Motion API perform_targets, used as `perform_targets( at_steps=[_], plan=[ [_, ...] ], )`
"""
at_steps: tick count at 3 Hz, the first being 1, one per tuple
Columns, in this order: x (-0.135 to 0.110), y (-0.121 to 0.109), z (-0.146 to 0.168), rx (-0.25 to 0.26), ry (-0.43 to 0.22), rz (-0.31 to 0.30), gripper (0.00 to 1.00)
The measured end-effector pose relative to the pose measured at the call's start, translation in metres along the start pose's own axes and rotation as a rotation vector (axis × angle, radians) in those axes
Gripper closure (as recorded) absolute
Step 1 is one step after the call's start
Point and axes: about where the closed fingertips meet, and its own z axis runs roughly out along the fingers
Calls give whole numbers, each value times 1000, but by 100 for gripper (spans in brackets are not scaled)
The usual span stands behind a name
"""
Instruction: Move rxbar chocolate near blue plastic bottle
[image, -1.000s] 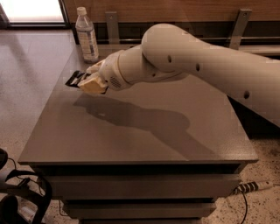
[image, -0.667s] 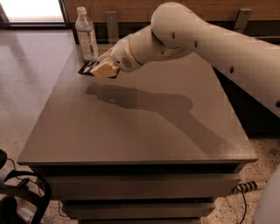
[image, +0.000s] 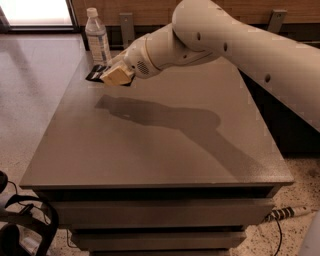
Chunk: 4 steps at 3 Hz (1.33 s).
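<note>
I'm seeing the gripper (image: 116, 76) at the table's (image: 150, 155) far corner, pinching the rxbar chocolate (image: 94, 74). It's poking out toward the blue plastic bottle (image: 98, 41).

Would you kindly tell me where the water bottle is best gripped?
Probably around its labelled middle, coming level across the table: the blue plastic bottle stands upright at its far-left corner. The gripper sits just before it, holding the rxbar chocolate.
</note>
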Motion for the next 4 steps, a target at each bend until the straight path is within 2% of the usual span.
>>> perform_targets(
  at_steps=[1,2,3,4],
  plan=[
    [1,-4,6,-10,-10,9,100],
    [7,-21,23,-20,-31,26,100],
    [15,-41,41,-20,-22,48,100],
    [24,-55,55,-1,49,66,100]
  ],
)
